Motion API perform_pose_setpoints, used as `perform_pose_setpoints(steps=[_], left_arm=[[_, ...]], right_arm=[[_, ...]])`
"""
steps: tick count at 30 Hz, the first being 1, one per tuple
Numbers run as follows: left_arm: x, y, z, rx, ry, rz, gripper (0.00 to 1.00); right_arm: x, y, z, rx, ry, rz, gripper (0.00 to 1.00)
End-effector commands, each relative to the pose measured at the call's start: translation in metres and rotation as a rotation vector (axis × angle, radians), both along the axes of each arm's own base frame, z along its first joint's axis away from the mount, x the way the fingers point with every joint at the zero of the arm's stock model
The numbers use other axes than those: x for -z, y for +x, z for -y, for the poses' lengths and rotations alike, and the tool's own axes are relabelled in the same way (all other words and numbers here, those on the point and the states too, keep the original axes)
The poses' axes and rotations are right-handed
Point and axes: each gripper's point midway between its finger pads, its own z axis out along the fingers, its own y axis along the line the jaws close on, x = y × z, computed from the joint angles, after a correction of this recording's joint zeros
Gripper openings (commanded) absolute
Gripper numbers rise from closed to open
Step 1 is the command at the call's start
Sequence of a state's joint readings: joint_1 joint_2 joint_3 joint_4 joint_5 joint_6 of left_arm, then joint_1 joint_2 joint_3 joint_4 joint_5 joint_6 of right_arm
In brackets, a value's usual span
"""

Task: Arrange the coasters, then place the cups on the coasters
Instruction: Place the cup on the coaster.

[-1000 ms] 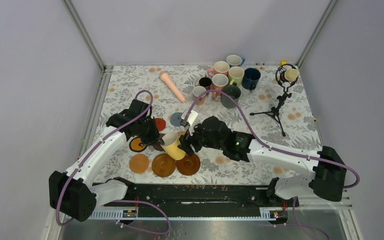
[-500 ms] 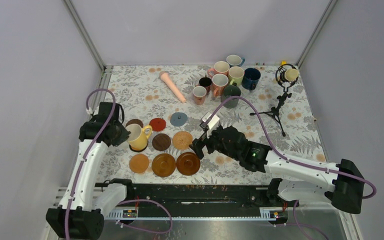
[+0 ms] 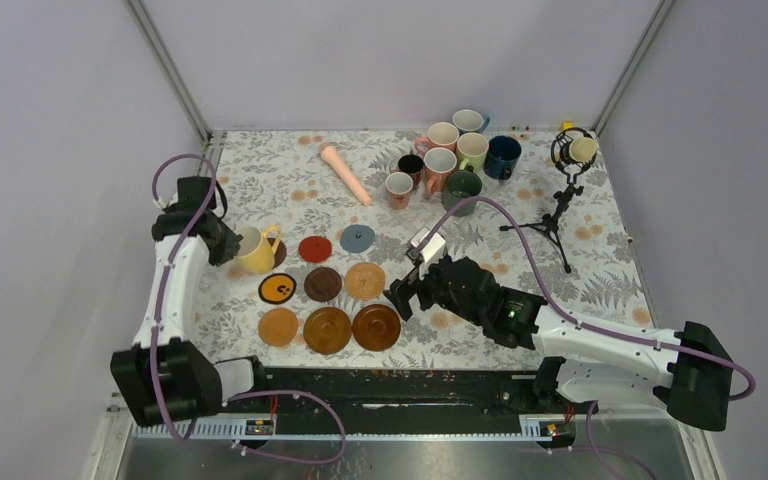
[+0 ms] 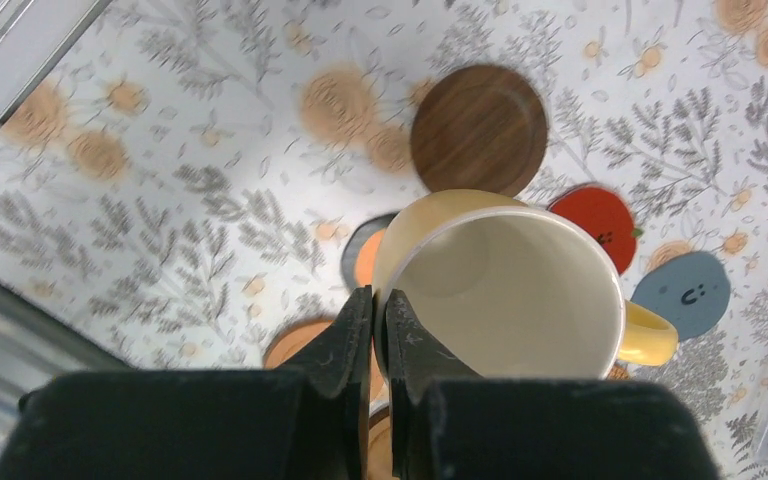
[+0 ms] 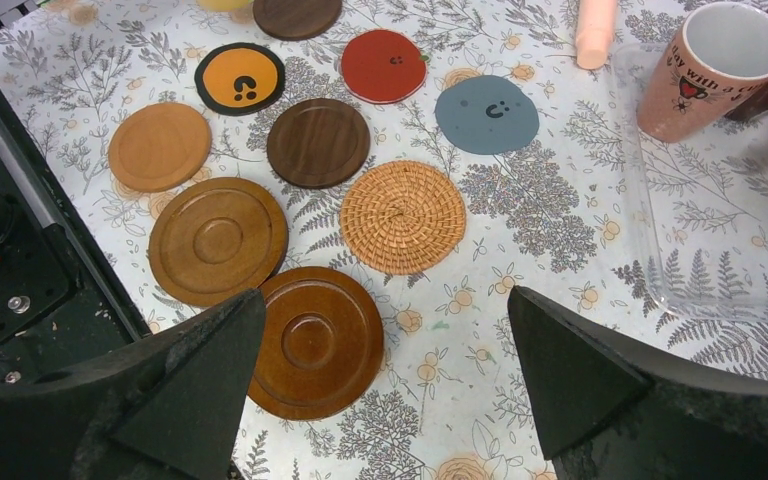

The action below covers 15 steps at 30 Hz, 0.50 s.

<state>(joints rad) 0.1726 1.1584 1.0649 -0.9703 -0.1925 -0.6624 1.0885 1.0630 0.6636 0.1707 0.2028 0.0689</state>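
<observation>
Yellow mug (image 3: 252, 250) hangs from the left jaws, which are pinched nearly shut on its rim with one finger inside the bowl and one outside, at the far-left corner of the coaster grid. The dark brown wooden coaster (image 4: 478, 142) meant for it shows just beyond the mug in the left wrist view, so the cup does not look seated yet. To finish well, bring the base over the middle of that disc, keep the mug level, and lower it straight down. Let go only once the bottom sits flat, since a thin rim grip can let the cup swing. Keep its handle clear of the red coaster (image 3: 315, 248) beside it. The right jaws stand wide open and empty near the woven coaster (image 5: 403, 217). The other mugs (image 3: 450, 160) wait far across the counter (image 3: 580, 270).
</observation>
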Motion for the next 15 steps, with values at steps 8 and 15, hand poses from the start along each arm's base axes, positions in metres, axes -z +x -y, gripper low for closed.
perform_pose_setpoints(steps=[8,15], left_arm=[[-0.022,0.100,-0.011,0.101,0.029,0.193,0.00],[0.000,0.108,-0.019,0.110,0.060,0.152,0.00]], right_arm=[[-0.016,0.006,0.002,0.029,0.043,0.051,0.99],[-0.015,0.010,0.009,0.062,0.028,0.075,0.99]])
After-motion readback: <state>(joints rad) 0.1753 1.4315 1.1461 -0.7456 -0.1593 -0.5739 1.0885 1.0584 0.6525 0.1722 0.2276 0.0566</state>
